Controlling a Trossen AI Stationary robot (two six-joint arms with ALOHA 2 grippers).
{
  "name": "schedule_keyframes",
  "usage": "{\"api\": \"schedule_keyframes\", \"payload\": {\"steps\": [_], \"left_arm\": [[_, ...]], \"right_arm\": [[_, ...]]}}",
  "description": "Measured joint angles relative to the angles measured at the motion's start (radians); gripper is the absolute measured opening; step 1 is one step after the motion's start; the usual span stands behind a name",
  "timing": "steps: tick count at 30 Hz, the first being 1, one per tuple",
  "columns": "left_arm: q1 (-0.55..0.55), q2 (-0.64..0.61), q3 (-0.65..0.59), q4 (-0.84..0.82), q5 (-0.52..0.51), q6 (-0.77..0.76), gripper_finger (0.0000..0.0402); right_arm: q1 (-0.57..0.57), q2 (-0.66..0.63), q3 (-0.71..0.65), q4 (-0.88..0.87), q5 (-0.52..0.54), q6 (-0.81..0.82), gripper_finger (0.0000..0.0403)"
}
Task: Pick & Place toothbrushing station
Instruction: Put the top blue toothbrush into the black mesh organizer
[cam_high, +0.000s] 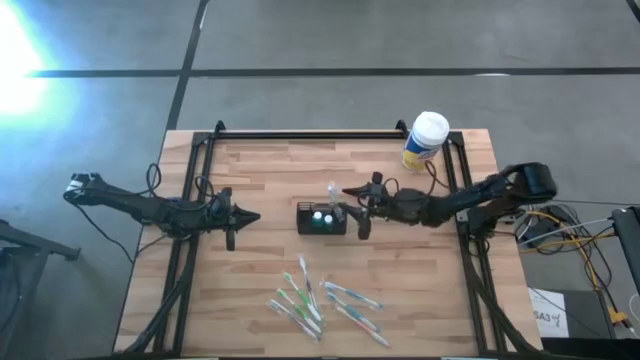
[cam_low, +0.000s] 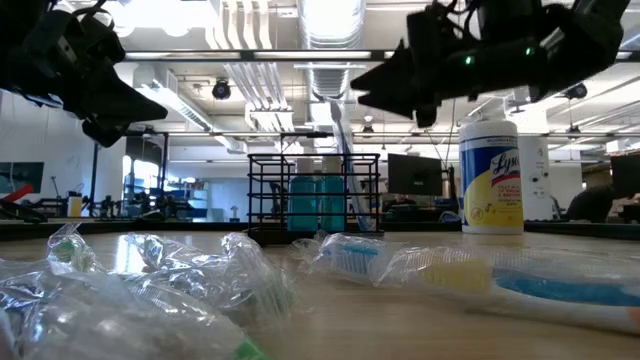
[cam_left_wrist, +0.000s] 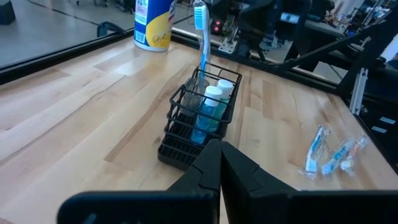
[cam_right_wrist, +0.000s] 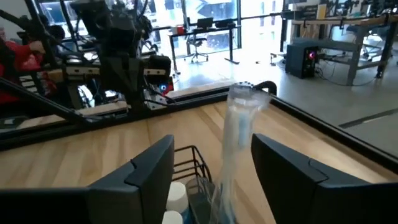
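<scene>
The right claw (cam_high: 356, 212) hangs just beside the right end of the toothbrushing station (cam_high: 321, 218), its two dark fingers (cam_right_wrist: 144, 167) spread wide. In the right wrist view a wrapped toothbrush (cam_right_wrist: 235, 146) stands between those fingers with clear space on either side, so the claw is released and grips nothing. The brush rises upright out of the station, bristle head at the top (its foot is lost among the mesh).

The left claw (cam_high: 236, 217) hovers over the counter (cam_high: 260, 260) to the left of the station, well apart from it, fingers pressed together and clenched on nothing.

The station sits near the middle of the counter, upright on its base with its open compartments facing up. From above, its long axis runs left to right, in line with both arms. Two blue bottles with white caps (cam_left_wrist: 211, 102) stand in it, near its middle.

A heap of wrapped toothbrushes (cam_high: 320, 300) lies on the near part of the counter, and a yellow canister with a white lid (cam_high: 426, 139) stands at the far right corner.
</scene>
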Motion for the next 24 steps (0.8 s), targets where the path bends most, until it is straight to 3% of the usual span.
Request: {"api": "schedule_keyframes", "payload": {"steps": [3,5,8,10,19,24], "left_arm": [[0.000,0.000,0.000,0.000,0.004,-0.008,0.0003],[0.000,0.000,0.000,0.000,0.007,-0.024,0.0003],[0.000,0.000,0.007,0.002,0.009,-0.042,0.0003],[0.000,0.000,0.012,0.001,0.009,-0.044,0.0003],[0.000,0.000,0.014,0.052,0.014,-0.028,0.0003],[0.000,0.000,0.014,0.072,0.010,-0.047,0.0003]], "right_arm": [[0.031,-0.111,0.042,-0.213,-0.061,0.018,0.0209],[0.069,-0.176,0.110,-0.480,-0.071,0.056,0.0207],[0.147,-0.204,0.224,-0.894,-0.005,0.143,0.0206],[0.211,-0.191,0.275,-1.049,0.048,0.197,0.0206],[0.390,-0.080,0.401,-1.300,0.080,0.431,0.0206],[0.452,0.025,0.426,-1.319,0.034,0.498,0.0206]]}}
